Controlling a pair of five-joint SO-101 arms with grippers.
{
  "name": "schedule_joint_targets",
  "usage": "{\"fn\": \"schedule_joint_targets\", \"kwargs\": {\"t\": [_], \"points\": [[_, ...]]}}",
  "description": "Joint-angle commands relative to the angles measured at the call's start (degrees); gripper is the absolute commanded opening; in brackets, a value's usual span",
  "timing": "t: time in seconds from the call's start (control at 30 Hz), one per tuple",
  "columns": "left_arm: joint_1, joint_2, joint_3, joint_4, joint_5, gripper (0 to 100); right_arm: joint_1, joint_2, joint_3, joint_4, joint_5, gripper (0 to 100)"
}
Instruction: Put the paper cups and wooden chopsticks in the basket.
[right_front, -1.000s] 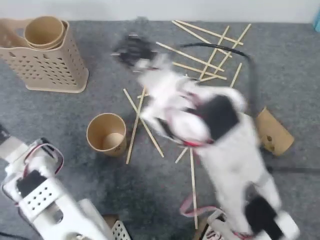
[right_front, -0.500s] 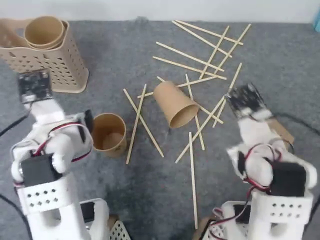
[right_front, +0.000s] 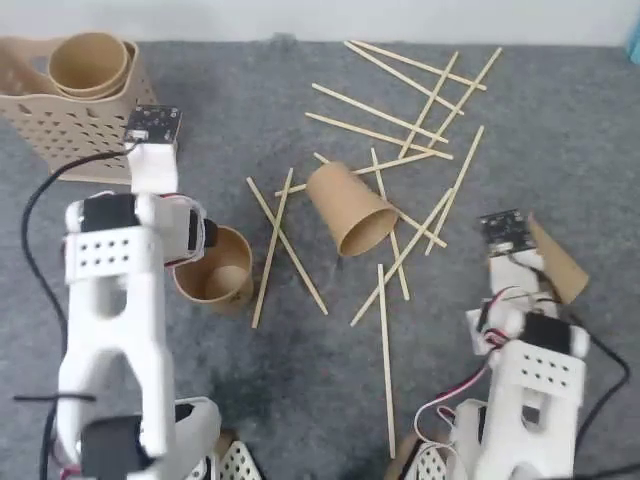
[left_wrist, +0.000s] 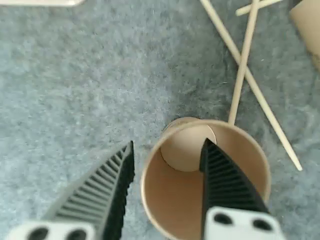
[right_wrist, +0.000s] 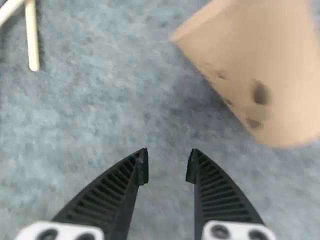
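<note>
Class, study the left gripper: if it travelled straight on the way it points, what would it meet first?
The upright cup. The left gripper is open astride its rim, one finger over the inside, one outside, so the wall would likely slip between them, though depth is unclear.

The desk (right_front: 250, 100) wears fuzzy grey cloth. Cups (right_front: 350, 208) are matt brown paper, chopsticks (right_front: 385, 137) bare pale wood, the basket (right_front: 70, 135) smooth beige plastic. Left claw (left_wrist: 168, 144) and right claw (right_wrist: 168, 150) are ribbed black plastic.
</note>
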Motion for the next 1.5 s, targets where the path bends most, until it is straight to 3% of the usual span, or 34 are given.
{"fn": "schedule_joint_targets", "kwargs": {"t": [0.0, 0.1, 0.27, 0.57, 0.87, 1.13, 1.47], "points": [[0.3, 3.3, -2.3, -2.3, -0.7, 20, -2.8, 2.2, 3.4, -8.8, -4.7, 13.6], [0.5, 5.2, -1.9, -2.6, -0.7, 17, -0.8, 2.2, 2.9, -8.1, -4.2, 13.6], [0.8, 5.8, -2.0, -2.7, -0.7, 0, 0.0, 2.0, 3.3, -8.2, -4.2, 13.6], [-0.8, 5.5, -6.9, 0.2, -0.4, 1, 0.0, 2.0, 3.3, -8.2, -4.2, 13.6], [-7.5, 5.5, -28.6, 8.5, 14.6, 1, 0.0, 2.0, 3.4, -8.2, -4.2, 13.6], [-8.4, 6.1, -50.9, 10.5, 30.2, 1, -0.1, 2.1, 3.5, -8.2, -4.2, 13.6], [-8.7, 14.1, -66.5, -0.5, 31.6, 1, -0.2, 2.2, 3.5, -8.0, -4.2, 13.6]]}}
